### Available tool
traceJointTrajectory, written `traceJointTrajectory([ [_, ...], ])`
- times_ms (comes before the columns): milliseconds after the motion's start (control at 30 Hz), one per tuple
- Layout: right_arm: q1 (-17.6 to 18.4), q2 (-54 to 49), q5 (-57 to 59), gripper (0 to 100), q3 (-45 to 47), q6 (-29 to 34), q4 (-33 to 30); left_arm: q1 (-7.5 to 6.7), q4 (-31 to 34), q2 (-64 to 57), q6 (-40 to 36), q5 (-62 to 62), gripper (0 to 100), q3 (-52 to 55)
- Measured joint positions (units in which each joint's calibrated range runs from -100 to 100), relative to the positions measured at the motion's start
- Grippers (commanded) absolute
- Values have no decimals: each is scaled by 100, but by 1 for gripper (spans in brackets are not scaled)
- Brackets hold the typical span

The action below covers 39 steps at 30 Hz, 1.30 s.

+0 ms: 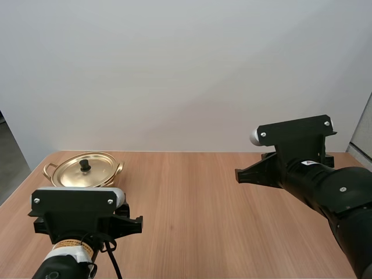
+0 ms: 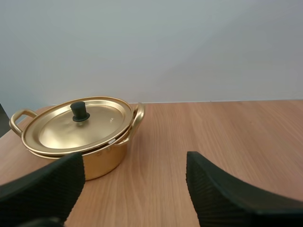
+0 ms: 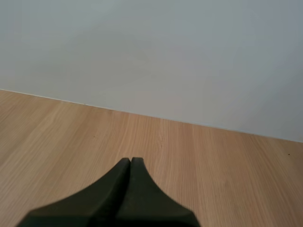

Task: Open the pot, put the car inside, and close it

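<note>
Our left gripper [image 2: 134,163] gapes wide before the lidded golden metal pot [image 2: 80,142] at the far left of the wooden worktop [image 1: 203,203], our right gripper [image 3: 130,163] pressed closed and empty, and approaching off-centre we could miss its small black knob [image 2: 79,111].

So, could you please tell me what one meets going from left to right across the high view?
Pot, lid on → bare table → right arm. The left arm overlaps the pot, so it has no clear place in the order.
</note>
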Motion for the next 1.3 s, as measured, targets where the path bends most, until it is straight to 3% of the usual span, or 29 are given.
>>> traceJointTrajectory([
  [100,0,0,-97,0,0,0,0,78,0,0,31,-64,100,0],
  [467,0,0,-328,0,0,0,40,78,-1,0,31,-75,100,0],
  [500,0,0,-373,0,0,0,40,78,-1,0,31,-75,96,0],
  [533,0,0,-417,0,0,0,40,78,-1,0,31,-75,84,0],
  [567,0,0,-430,0,0,0,53,78,-9,0,31,-75,64,0],
  [633,0,0,-430,0,0,0,53,78,-9,0,31,-75,15,0],
  [667,0,0,-430,0,0,0,53,78,-25,0,31,-125,0,0],
  [967,0,0,-305,0,69,0,390,78,-34,0,119,-476,0,0],
  [1300,76,-341,-446,0,1169,0,281,78,-34,0,119,-476,0,0],
])
